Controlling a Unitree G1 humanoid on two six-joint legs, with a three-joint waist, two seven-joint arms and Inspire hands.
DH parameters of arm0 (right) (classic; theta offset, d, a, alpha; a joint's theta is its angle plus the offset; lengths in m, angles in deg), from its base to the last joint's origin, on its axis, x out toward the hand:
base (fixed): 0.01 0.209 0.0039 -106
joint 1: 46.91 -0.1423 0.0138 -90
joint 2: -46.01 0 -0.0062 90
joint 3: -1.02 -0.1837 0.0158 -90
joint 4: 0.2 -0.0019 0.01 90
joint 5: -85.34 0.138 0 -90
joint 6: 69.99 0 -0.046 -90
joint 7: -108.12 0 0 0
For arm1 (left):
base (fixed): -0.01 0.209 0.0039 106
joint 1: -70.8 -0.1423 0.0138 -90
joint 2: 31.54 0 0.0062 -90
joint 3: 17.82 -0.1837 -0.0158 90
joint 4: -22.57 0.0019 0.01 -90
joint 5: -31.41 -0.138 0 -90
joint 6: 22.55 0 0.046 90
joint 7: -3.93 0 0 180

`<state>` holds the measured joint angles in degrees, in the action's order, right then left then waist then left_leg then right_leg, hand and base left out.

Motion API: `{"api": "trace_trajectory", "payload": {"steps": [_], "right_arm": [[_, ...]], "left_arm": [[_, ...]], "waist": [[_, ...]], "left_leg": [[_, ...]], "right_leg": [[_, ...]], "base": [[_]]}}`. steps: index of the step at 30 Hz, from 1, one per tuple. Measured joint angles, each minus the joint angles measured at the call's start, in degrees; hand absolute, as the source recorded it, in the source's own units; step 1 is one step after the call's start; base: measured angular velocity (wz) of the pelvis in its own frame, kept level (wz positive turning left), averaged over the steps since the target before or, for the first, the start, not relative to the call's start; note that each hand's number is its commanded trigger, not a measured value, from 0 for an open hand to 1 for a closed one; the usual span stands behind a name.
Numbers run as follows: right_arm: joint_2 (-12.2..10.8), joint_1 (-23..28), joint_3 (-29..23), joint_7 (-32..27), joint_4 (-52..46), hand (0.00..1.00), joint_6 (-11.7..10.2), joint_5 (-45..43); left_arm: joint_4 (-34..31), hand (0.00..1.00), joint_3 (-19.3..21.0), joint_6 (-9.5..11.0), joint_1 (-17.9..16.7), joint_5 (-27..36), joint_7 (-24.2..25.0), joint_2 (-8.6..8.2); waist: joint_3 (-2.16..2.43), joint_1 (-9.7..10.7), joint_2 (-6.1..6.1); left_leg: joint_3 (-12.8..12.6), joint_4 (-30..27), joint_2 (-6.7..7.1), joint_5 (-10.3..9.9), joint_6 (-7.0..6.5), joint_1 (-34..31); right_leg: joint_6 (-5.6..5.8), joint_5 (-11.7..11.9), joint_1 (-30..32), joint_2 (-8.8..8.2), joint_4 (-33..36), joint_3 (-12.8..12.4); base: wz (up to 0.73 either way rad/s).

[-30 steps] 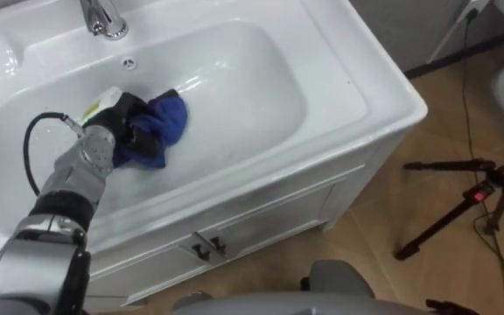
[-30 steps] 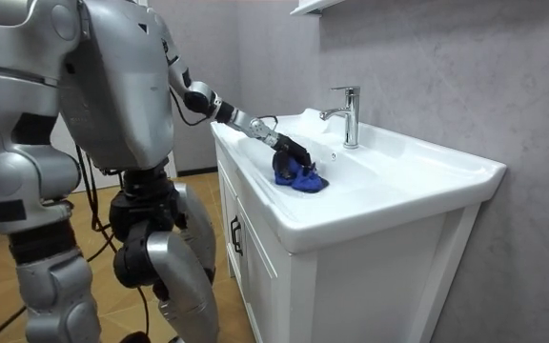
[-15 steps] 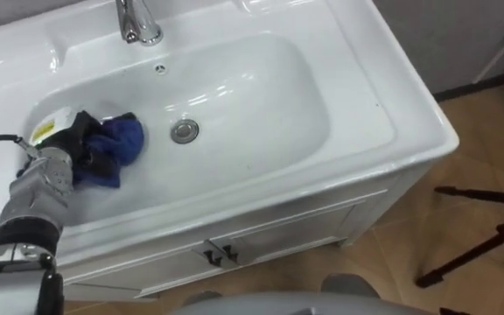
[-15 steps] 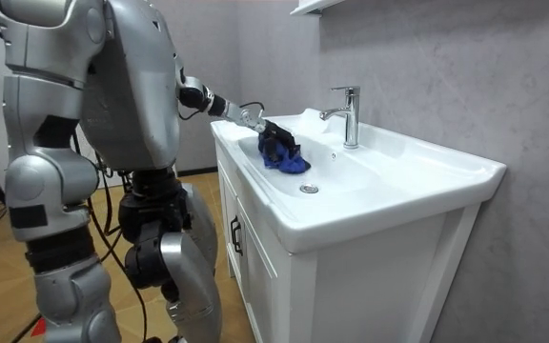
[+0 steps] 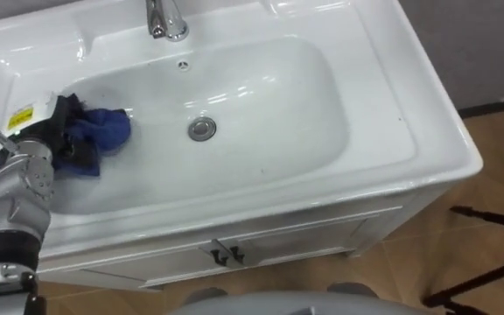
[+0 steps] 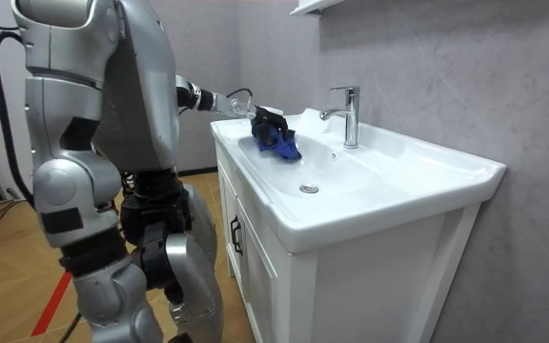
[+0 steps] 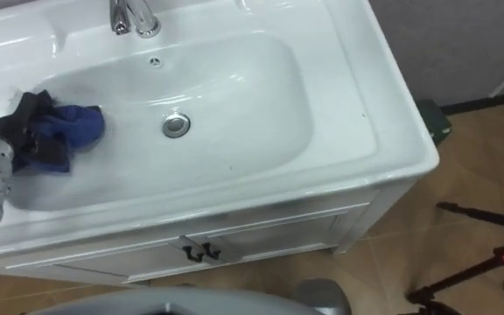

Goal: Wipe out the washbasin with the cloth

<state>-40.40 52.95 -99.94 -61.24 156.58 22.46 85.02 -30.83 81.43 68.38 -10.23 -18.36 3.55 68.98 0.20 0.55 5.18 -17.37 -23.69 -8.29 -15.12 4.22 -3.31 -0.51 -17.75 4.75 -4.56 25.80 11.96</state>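
A white basin point(image 5: 269, 87) is set in a white vanity top. A crumpled blue cloth point(image 5: 105, 131) lies against the basin's left wall, and my left hand point(image 5: 58, 131) is shut on it with dark fingers curled into the folds. My left arm comes in from the lower left. In the right eye view the cloth point(image 7: 79, 122) sits left of the drain point(image 7: 176, 124), with the left hand point(image 7: 26, 122) beside it. In the room view the cloth point(image 6: 282, 145) hangs from the hand point(image 6: 267, 121) near the basin's end nearest the robot.
A chrome faucet point(image 5: 166, 19) stands at the basin's back rim, with the drain point(image 5: 202, 129) in the basin's floor below it. Cabinet doors with dark handles point(image 5: 226, 255) are below the front edge. Tripod legs point(image 5: 488, 271) stand on the wooden floor at the right.
My left hand has dragged the blue cloth from the basin's middle to its left wall, uncovering the drain. The eye views have shifted with the head.
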Motion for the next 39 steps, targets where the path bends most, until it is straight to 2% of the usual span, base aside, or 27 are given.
{"api": "trace_trajectory", "payload": {"steps": [3, 7, 11, 13, 19, 22, 27, 28, 30, 33, 39], "right_arm": [[0.1, -0.2, 0.0, 0.0, 0.0, 0.0, 0.1, 0.0], [0.1, -0.8, 0.1, 0.1, 0.0, 0.0, 0.1, 0.3], [0.1, -0.5, 0.3, 0.0, 0.0, 0.0, 0.0, 1.6], [0.1, -0.1, 0.6, 0.0, -0.2, 0.0, 0.0, 2.3], [0.2, 1.4, 0.8, 0.1, 0.0, 0.0, -0.8, 2.1], [0.1, 1.4, 0.9, 0.1, 0.0, 0.0, -1.8, 2.0], [-0.1, 1.5, 1.2, 0.0, 0.1, 0.0, -2.0, 2.2], [-0.4, 1.5, 1.4, 0.0, 0.1, 0.0, -2.0, 2.2], [-0.9, 1.5, 1.4, 0.0, 0.1, 0.0, -2.0, 2.2], [-1.3, 1.5, 1.9, 0.0, 0.1, 0.0, -2.0, 2.2], [-1.4, 1.9, 2.7, -0.1, 0.1, 0.0, -2.0, 2.1]], "left_arm": [[-2.7, 1.0, 0.3, -1.0, -0.7, -0.4, 0.0, 0.03], [-6.5, 1.0, 1.9, -1.9, -2.4, -0.4, 0.0, 0.03], [-7.6, 1.0, 1.9, -2.6, -2.4, -0.3, -0.1, 0.03], [-10.3, 1.0, 2.0, -3.4, -3.0, -0.3, -0.1, 0.03], [-20.1, 1.0, 2.3, -3.4, -4.1, -0.3, -1.0, 0.03], [-22.4, 1.0, 2.3, -3.2, -4.1, -0.4, -1.8, 0.02], [-25.3, 1.0, 2.3, -2.4, -4.1, -0.3, -3.0, 0.02], [-26.1, 1.0, 2.3, -2.2, -4.1, -0.3, -3.7, 0.02], [-26.7, 1.0, 2.3, -2.2, -4.1, -0.3, -4.4, 0.02], [-26.7, 1.0, 2.3, -2.2, -4.1, -0.4, -4.5, 0.02], [-26.7, 1.0, 2.3, -2.2, -4.1, -0.4, -6.4, 0.02]], "waist": [[-0.06, -1.0, -0.02], [-0.08, -0.9, 0.01], [-0.11, -1.0, 0.15], [-0.16, -1.0, 0.18], [-0.26, -0.8, 0.14], [-0.47, -0.6, -0.16], [-0.73, 0.0, -0.63], [-0.94, 0.1, -1.01], [-1.05, 0.2, -1.36], [-0.95, 0.7, -1.57], [-0.57, 0.8, -0.97]], "left_leg": [[0.6, 0.0, 0.01, 0.3, 0.1, 0.0], [1.5, 0.0, 0.15, 0.3, 0.11, -0.1], [2.6, 0.0, 0.38, 0.3, 0.1, 0.0], [3.0, 0.0, 0.48, 0.3, 0.1, -0.1], [4.0, 0.4, 1.06, 0.3, 0.09, 0.2], [4.0, 0.8, 1.32, 0.3, 0.08, 0.8], [4.2, 1.1, 1.78, 0.4, 0.04, 1.1], [4.2, 1.1, 1.79, 0.4, 0.04, 1.1], [4.2, 1.1, 1.79, 0.4, 0.03, 1.1], [4.2, 1.0, 1.79, 0.4, 0.03, 1.0], [5.0, 0.9, 1.88, 0.4, 0.03, 1.0]], "right_leg": [[-0.28, -0.2, -0.4, -0.15, 0.0, 0.8], [-0.25, -0.4, -0.9, -0.3, -0.1, 1.6], [-0.12, -0.5, -1.9, -0.42, -0.7, 2.5], [-0.11, -0.5, -2.0, -0.44, -0.9, 2.8], [0.19, -0.7, -2.8, -0.89, -1.1, 3.7], [0.3, -0.7, -3.0, -1.08, -1.1, 3.5], [0.51, -0.8, -3.1, -1.43, -1.1, 3.3], [0.52, -0.8, -3.1, -1.43, -1.1, 3.3], [0.52, -0.8, -3.1, -1.41, -1.1, 3.3], [0.58, -0.8, -3.1, -1.42, -1.3, 3.3], [0.63, -0.8, -3.5, -1.35, -1.7, 3.7]], "base": [[0.12], [0.11], [0.14], [0.06], [0.08], [-0.04], [0.0], [0.0], [0.0], [0.0], [0.02]]}}
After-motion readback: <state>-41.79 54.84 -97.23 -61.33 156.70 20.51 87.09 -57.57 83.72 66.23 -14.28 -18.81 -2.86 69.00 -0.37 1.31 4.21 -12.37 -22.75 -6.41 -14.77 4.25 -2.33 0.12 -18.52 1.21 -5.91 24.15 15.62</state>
